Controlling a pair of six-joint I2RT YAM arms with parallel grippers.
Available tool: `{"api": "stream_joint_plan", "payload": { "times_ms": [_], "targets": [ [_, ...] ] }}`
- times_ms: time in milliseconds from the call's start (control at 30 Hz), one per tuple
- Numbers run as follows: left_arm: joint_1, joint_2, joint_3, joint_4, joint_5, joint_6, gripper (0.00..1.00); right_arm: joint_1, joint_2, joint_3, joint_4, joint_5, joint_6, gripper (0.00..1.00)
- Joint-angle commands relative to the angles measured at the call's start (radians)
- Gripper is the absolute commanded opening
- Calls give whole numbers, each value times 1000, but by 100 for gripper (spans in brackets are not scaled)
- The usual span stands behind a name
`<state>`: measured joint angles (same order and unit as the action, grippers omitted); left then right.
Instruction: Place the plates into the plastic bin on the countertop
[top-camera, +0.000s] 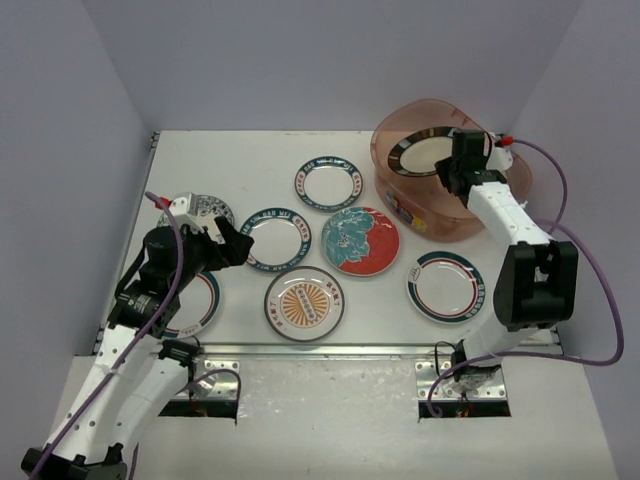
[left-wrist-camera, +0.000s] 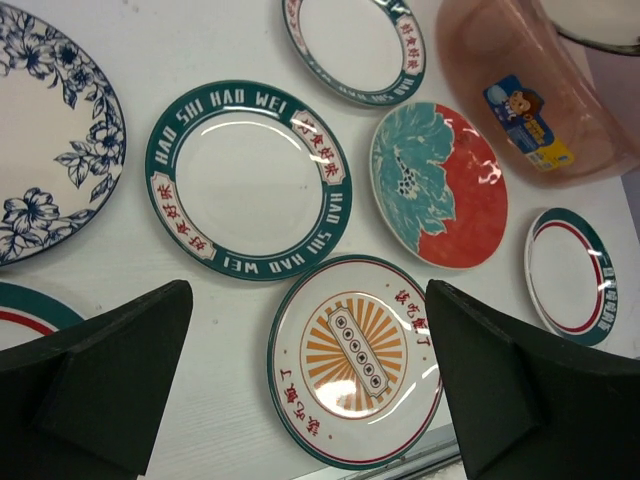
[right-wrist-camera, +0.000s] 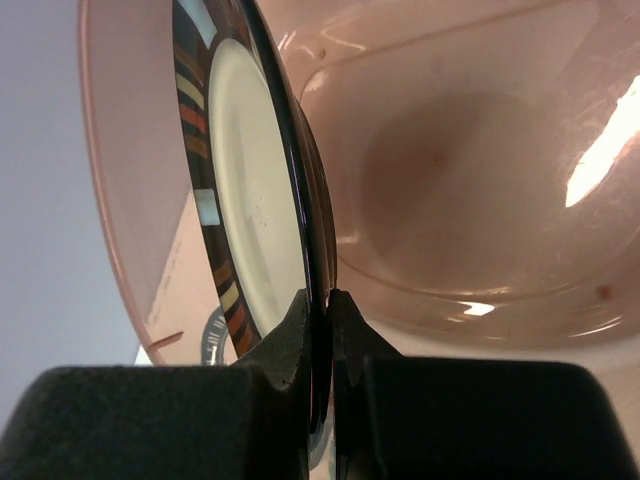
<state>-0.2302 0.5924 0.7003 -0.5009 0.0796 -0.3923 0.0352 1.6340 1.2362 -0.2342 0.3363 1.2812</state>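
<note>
My right gripper (top-camera: 450, 172) (right-wrist-camera: 327, 300) is shut on the rim of the black-gold plate (top-camera: 420, 152) (right-wrist-camera: 255, 170) and holds it tilted inside the pinkish plastic bin (top-camera: 440, 103) (right-wrist-camera: 480, 180). My left gripper (top-camera: 233, 245) (left-wrist-camera: 308, 300) is open and empty, above the table, to the left of the orange-centred plate (top-camera: 304, 303) (left-wrist-camera: 355, 360). On the white countertop (top-camera: 230, 160) lie two teal-lettered plates (top-camera: 278, 238) (top-camera: 327, 183), the red-teal floral plate (top-camera: 361, 241) (left-wrist-camera: 440, 185), a striped plate (top-camera: 446, 286), a second striped one (top-camera: 200, 310) partly under the left arm, and the blue floral plate (top-camera: 208, 207) (left-wrist-camera: 45, 150).
Pale lavender walls (top-camera: 70, 150) close the table at the left, back and right. A metal rail (top-camera: 330, 350) runs along the near edge. A small sticker (left-wrist-camera: 528, 125) is on the bin's side. Purple cables (top-camera: 590, 250) hang beside the right arm.
</note>
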Motion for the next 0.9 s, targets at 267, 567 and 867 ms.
{"api": "stream_joint_plan", "payload": {
  "times_ms": [267,567,867],
  "targets": [
    [-4,-139,-10,97,30,22,100,25,149,173,56,168,98,12],
    [-6,-121,-10,95,14,18,100,2,224,311,-201,40,72,77],
    [-6,-71,0,74,-34,1,100,12,354,758,-790,-12,28,99]
  ]
}}
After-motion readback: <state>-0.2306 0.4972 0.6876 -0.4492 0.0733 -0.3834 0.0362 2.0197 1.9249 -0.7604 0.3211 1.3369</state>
